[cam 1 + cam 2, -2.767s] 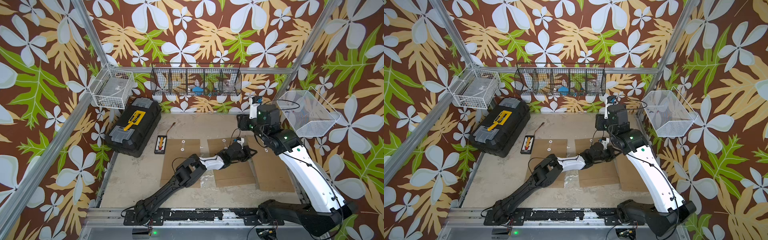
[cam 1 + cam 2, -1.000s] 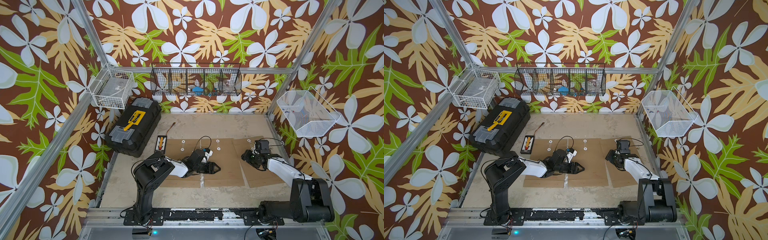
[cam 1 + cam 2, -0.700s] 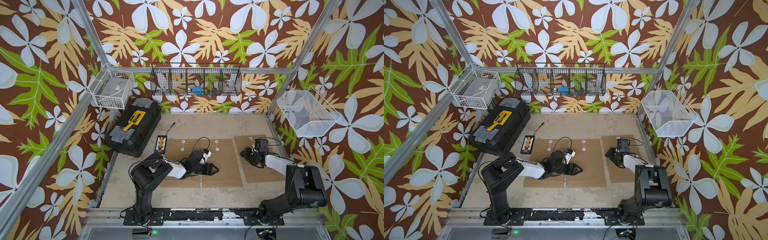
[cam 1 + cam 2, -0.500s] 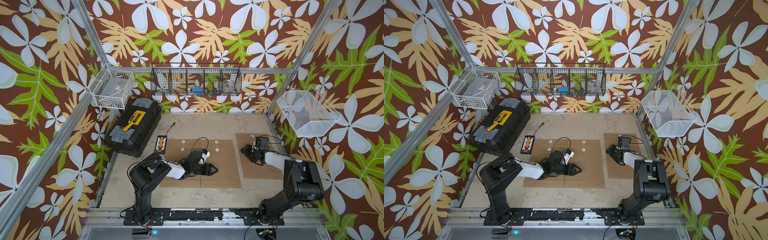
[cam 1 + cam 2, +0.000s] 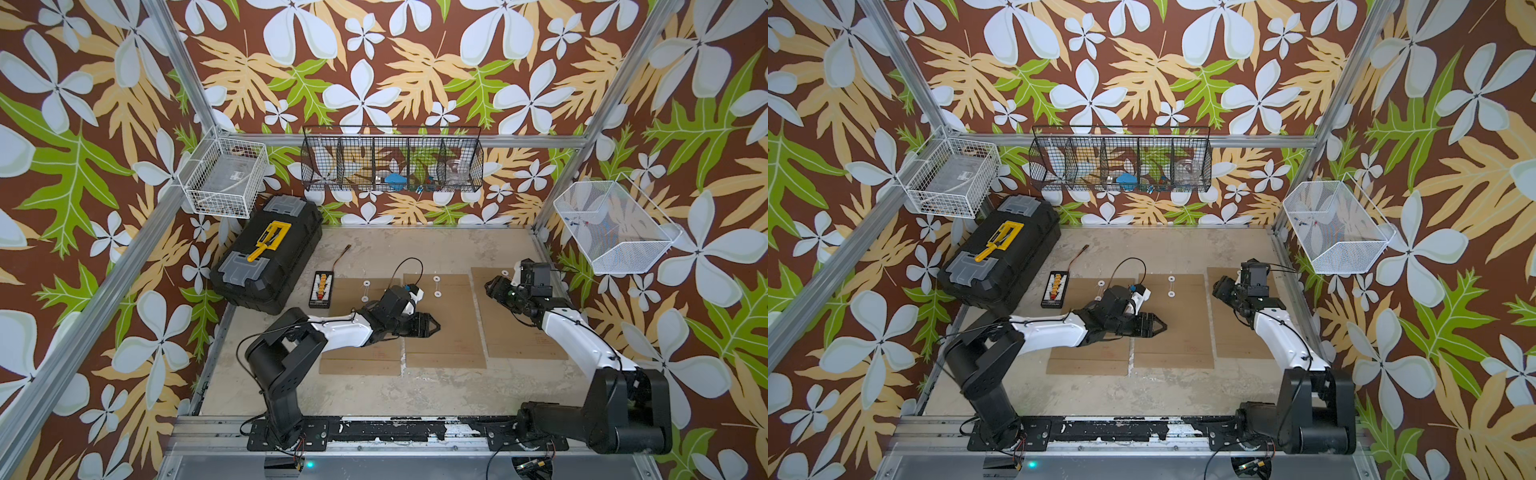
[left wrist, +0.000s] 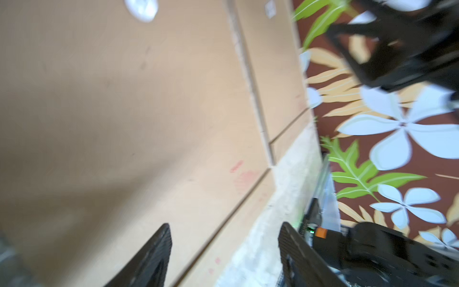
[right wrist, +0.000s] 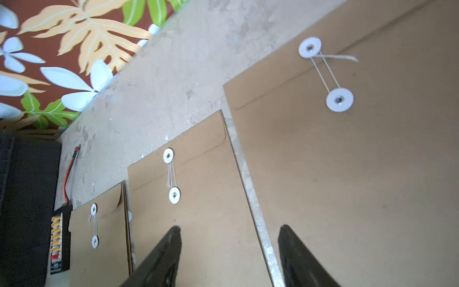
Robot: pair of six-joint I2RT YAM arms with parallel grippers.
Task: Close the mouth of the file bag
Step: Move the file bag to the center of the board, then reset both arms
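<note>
Three brown file bags lie side by side on the table: left [image 5: 357,353], middle [image 5: 444,345] and right [image 5: 519,336]. In the right wrist view each flap lies flat. A thin string runs between two white discs on the right bag [image 7: 325,72], the middle bag [image 7: 171,174] and the left bag [image 7: 94,226]. My left gripper [image 5: 432,325] [image 6: 224,225] hovers low over the middle bag, open and empty. The right gripper [image 5: 492,289] [image 7: 229,227] hangs open and empty above the left edge of the right bag.
A black toolbox [image 5: 268,257] stands at the back left, with a small black tester [image 5: 321,289] and its red lead beside the left bag. A white wire basket [image 5: 224,183], a black mesh rack [image 5: 392,160] and a white mesh basket [image 5: 615,226] hang on the walls.
The right arm has drawn back from the back of the table and come down low. Over the last second the right gripper slid toward the back wall, and both pairs of jaws opened wider.
</note>
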